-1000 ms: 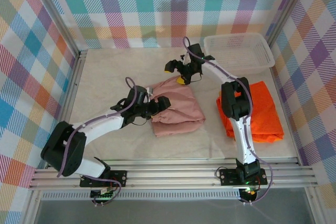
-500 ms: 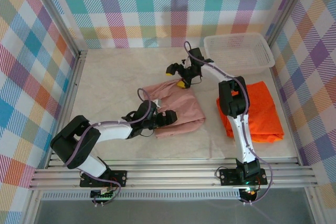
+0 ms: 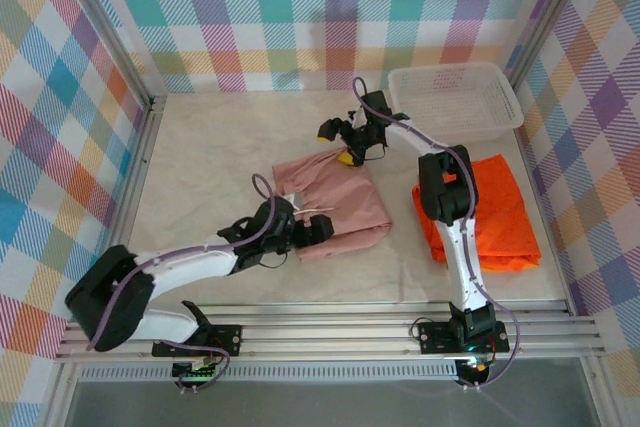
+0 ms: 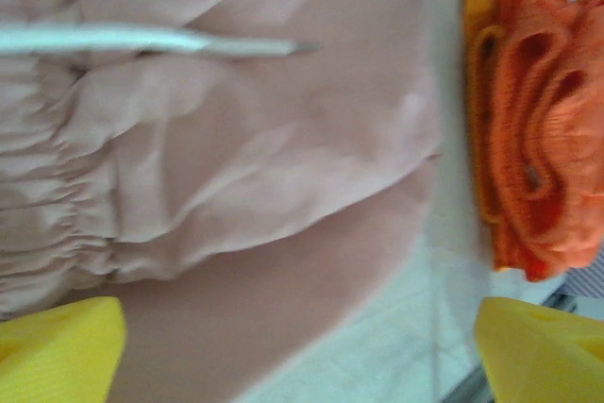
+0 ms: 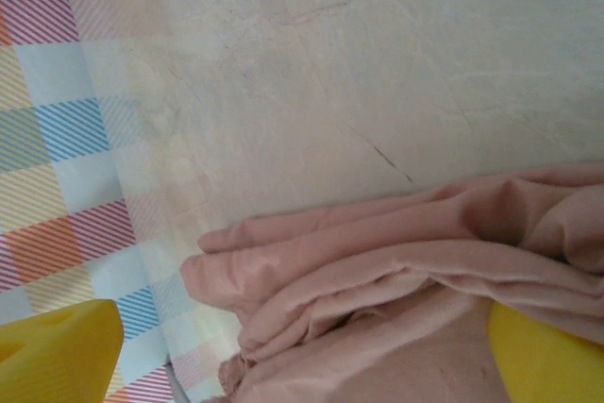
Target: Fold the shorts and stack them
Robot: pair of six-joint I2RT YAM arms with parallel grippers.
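The left gripper is seen from its wrist camera with its yellow fingertips spread wide at the two bottom corners. Nothing is clamped. Between them lie the near hem of the pink shorts and a strip of bare table. Whether the tips touch the cloth cannot be told.

The right gripper is likewise held wide open, with one yellow fingertip over the table edge by the plaid wall. The other is set against bunched folds of the pink shorts, which lie loose between the fingers and are not gripped.

In the overhead view the pink shorts are laid out in the middle of the table. The left gripper is at their near-left edge and the right gripper at their far edge. The orange shorts are heaped to the right, well apart from both grippers, and a white basket stands at the far right corner.

A white drawstring across the gathered waistband and the layered edges of the orange pile are made plain by the left wrist view. The whole layout is given overhead.
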